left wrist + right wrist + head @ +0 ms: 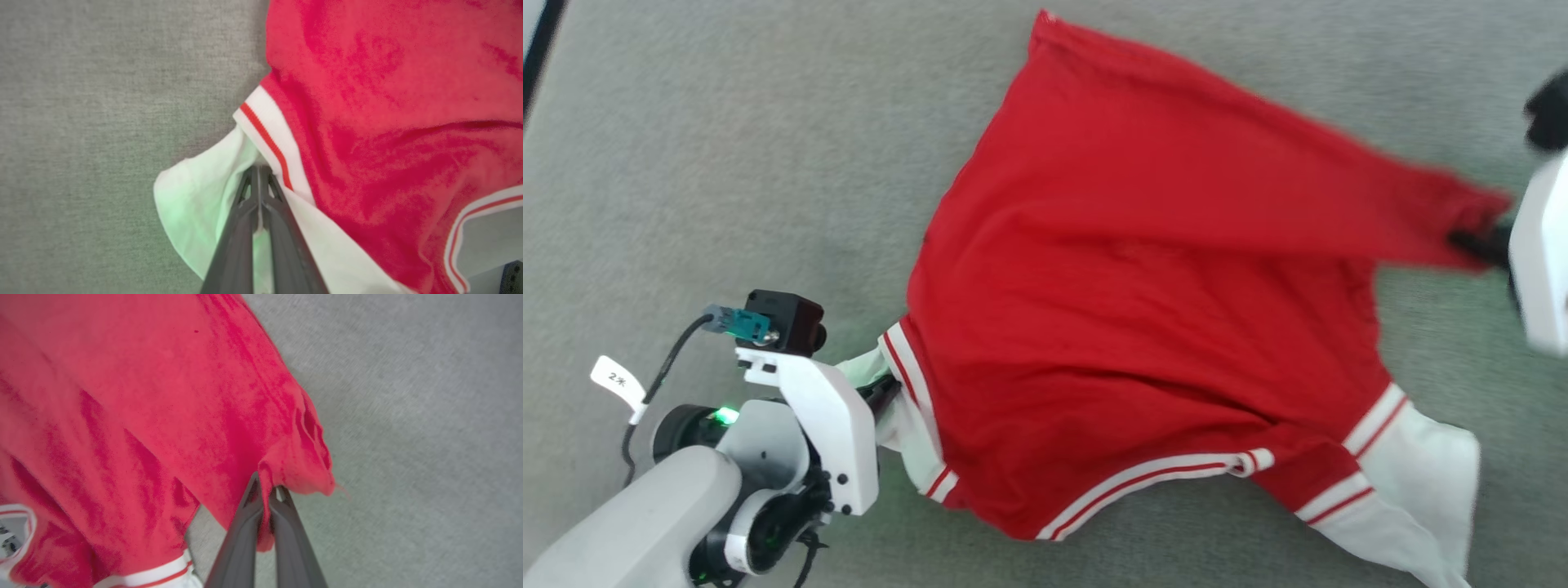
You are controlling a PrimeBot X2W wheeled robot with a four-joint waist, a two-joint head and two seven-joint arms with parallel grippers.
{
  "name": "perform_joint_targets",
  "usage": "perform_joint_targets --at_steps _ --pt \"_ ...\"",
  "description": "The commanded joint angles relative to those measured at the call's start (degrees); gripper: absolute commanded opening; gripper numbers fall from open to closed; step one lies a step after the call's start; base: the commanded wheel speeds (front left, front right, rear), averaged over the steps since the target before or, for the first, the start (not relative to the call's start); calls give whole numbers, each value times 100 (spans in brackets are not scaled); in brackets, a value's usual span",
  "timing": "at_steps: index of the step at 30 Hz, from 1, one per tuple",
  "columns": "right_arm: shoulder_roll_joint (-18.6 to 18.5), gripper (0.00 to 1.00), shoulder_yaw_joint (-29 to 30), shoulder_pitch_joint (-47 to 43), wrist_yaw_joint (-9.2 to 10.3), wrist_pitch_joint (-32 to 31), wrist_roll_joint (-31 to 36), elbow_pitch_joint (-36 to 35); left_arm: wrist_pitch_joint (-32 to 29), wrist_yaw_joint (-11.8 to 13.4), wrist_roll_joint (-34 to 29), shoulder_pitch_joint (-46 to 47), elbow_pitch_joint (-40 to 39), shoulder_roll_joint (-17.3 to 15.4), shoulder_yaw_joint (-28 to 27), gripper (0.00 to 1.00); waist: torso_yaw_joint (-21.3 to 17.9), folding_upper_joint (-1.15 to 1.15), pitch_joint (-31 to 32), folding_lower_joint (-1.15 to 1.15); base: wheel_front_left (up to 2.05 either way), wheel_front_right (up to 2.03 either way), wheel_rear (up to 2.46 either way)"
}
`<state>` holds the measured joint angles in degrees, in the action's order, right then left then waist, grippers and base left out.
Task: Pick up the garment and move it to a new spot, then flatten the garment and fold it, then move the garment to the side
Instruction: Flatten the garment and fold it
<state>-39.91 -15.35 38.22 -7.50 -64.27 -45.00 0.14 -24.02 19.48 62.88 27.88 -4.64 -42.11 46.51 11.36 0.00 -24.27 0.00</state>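
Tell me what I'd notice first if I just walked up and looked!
The big red garment with white striped bands jumps out, spread across the middle of the grey surface. The left tool pinches its white sleeve at the lower left, and the right tool pinches a red corner at the far right, stretching the cloth between them.

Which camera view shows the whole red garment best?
The head view: the garment shows almost whole, stretched between the left hand and the right hand. The left wrist view gives a close look at its pinched white sleeve; the right wrist view, at a pinched red corner.
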Motion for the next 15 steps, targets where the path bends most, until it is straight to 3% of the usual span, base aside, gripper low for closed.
perform_joint_targets --at_steps 1,8,12,15 --pt "52 0 181 -471 2 -110 -162 -379 -24 50 -13 -63 -72 -78 -40 0 -230 0 162 0 0 0 0" --pt "322 0 1099 -2036 2 -437 -246 -1697 -69 134 12 -107 -222 -225 -88 0 -393 0 213 0 0 0 0" --pt "791 0 1635 -3090 2 -591 -16 -2321 -91 159 -11 -88 -288 -230 -81 0 -406 0 187 0 0 0 0" --pt "1203 0 1796 -3611 2 -492 177 -2370 -95 141 -39 -35 -302 -201 -62 0 -378 0 140 0 0 0 0"
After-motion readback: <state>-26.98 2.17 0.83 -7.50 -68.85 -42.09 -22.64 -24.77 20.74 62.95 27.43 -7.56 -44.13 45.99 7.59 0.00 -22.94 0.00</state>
